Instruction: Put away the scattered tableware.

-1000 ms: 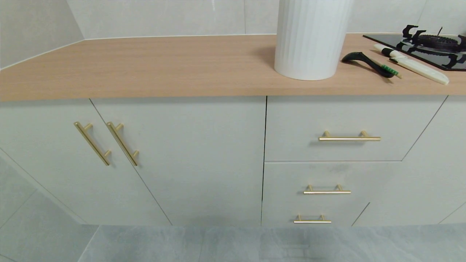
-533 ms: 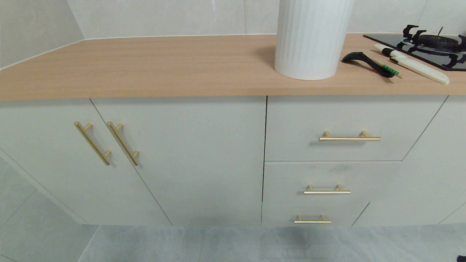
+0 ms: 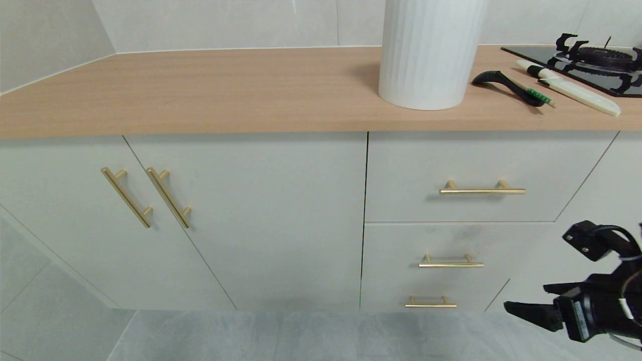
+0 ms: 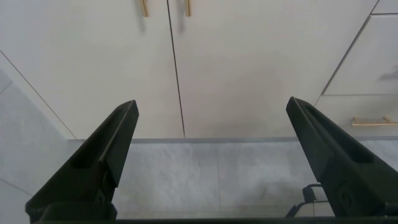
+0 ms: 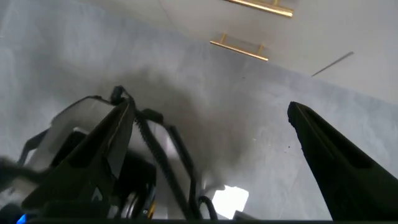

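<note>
On the wooden counter [image 3: 225, 90] lie a black-handled utensil [image 3: 507, 85], a thin green-and-white stick [image 3: 538, 95] and a white knife [image 3: 577, 94], all to the right of a tall white ribbed container [image 3: 426, 55]. My right gripper [image 3: 529, 301] hangs low at the right, in front of the drawers and near the floor, far below the tableware. It is open and holds nothing [image 5: 210, 112]. My left gripper [image 4: 211, 107] is open too, empty, and faces the lower cabinet doors [image 4: 249, 68] just above the floor.
A black gas stove [image 3: 597, 62] sits at the counter's far right. Below the counter are two cabinet doors with gold handles [image 3: 168, 198] and three shut drawers, the top one with a gold handle [image 3: 481, 190]. Grey tiled floor [image 3: 301, 336] lies in front.
My right arm has come up into the head view at the lower right. The counter items and drawers have not moved.
</note>
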`<state>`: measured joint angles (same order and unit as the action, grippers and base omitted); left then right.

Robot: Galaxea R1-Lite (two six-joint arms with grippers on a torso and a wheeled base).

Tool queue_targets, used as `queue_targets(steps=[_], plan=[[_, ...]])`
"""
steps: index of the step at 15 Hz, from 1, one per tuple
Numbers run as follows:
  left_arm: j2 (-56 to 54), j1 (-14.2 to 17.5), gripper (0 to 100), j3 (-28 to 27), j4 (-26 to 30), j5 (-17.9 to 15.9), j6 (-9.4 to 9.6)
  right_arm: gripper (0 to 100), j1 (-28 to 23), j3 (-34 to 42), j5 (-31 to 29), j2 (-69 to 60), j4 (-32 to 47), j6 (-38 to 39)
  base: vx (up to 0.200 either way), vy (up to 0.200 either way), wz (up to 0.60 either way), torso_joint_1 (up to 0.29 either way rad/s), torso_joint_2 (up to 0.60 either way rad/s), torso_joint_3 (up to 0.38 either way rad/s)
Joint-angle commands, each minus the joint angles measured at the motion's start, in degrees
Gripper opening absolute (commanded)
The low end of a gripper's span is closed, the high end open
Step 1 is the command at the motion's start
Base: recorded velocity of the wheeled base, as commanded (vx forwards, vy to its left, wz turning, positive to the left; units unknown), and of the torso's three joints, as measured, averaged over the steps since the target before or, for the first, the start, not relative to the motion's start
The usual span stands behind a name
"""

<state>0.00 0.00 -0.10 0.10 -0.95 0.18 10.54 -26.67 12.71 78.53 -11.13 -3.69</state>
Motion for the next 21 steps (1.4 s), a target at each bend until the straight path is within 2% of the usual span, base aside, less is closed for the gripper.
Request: queue_targets(steps=[1,4,5,7,10,11,12,15,18,21], plan=[[0.09,0.0,100,0.01,-0.01,-0.02,-0.01,100,1.5,-0.22,-0.23,9.89,-2.49,0.0,0.0,0.0,0.0,0.0,0.0,0.0],[0.0,0.0,100,0.01,-0.01,-0.02,-0.01,100,1.67,1.62,-5.77,19.11,-14.53,0.62,0.0,0.0,0.0,0.0,0.0,0.0],[0.0,0.0,100,0.01,-0.01,-0.02,-0.01,100,1.94,3.56,-8.14,21.22,-21.74,2.29,0.0,0.0,0.0,0.0,0.0,0.0],[0.0,0.0,100,0.01,-0.01,-0.02,-0.01,100,4.13,4.88,-9.81,23.77,-30.09,6.33,0.0,0.0,0.0,0.0,0.0,0.0],[0.0,0.0,100,0.01,-0.01,-0.02,-0.01,100,6.33,5.23,-15.0,28.96,-35.28,7.39,0.0,0.0,0.0,0.0,0.0,0.0],[0.0,0.0,100,0.01,-0.01,-0.02,-0.01,100,6.68,5.4,-16.93,31.68,-39.76,8.18,0.0,0.0,0.0,0.0,0.0,0.0],[0.0,0.0,100,0.01,-0.01,-0.02,-0.01,100,7.03,6.02,-19.31,35.64,-47.58,10.55,0.0,0.0,0.0,0.0,0.0,0.0],[0.09,0.0,100,0.01,-0.01,-0.02,-0.01,100,7.12,7.51,-22.73,41.88,-62.17,11.08,0.0,0.0,0.0,0.0,0.0,0.0],[0.09,0.0,100,0.01,-0.01,-0.02,-0.01,100,7.03,7.42,-23.7,46.8,-69.03,10.99,0.0,0.0,0.0,0.0,0.0,0.0],[0.09,0.0,100,0.01,-0.01,-0.02,-0.01,100,7.03,7.25,-23.96,47.85,-70.61,11.08,0.0,0.0,0.0,0.0,0.0,0.0]])
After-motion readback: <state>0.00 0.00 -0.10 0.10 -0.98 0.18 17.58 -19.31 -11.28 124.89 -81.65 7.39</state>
